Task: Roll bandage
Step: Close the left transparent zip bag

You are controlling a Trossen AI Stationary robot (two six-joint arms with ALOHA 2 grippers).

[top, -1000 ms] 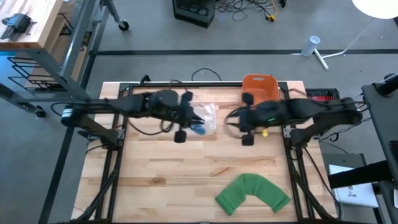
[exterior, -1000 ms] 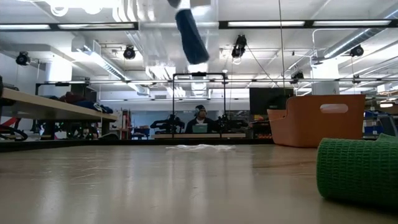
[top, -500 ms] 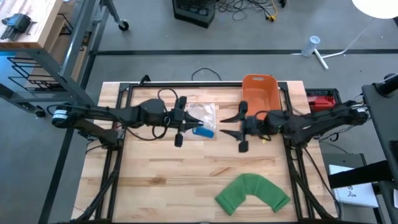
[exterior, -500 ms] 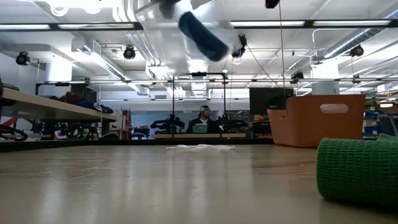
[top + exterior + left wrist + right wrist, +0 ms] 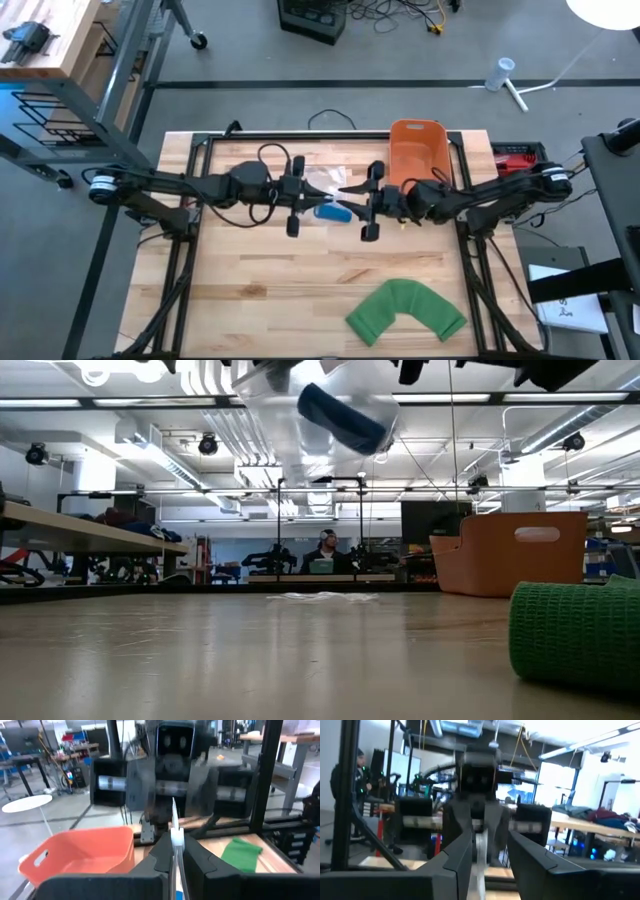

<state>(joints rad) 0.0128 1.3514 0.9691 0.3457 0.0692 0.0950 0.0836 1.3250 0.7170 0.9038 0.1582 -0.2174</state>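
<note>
A blue bandage roll (image 5: 331, 211) sealed in a clear plastic packet (image 5: 325, 186) hangs above the table at the high view's centre. The left gripper (image 5: 303, 194) is clamped on the packet's edge — the right gripper (image 5: 353, 200) faces it, jaws parted around the other edge. Light, limp, probably slippery film; grip the edges, not the soft roll.

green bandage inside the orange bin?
No: in the high view the green bandage lies on the table's near edge, well apart from the orange bin.
</note>
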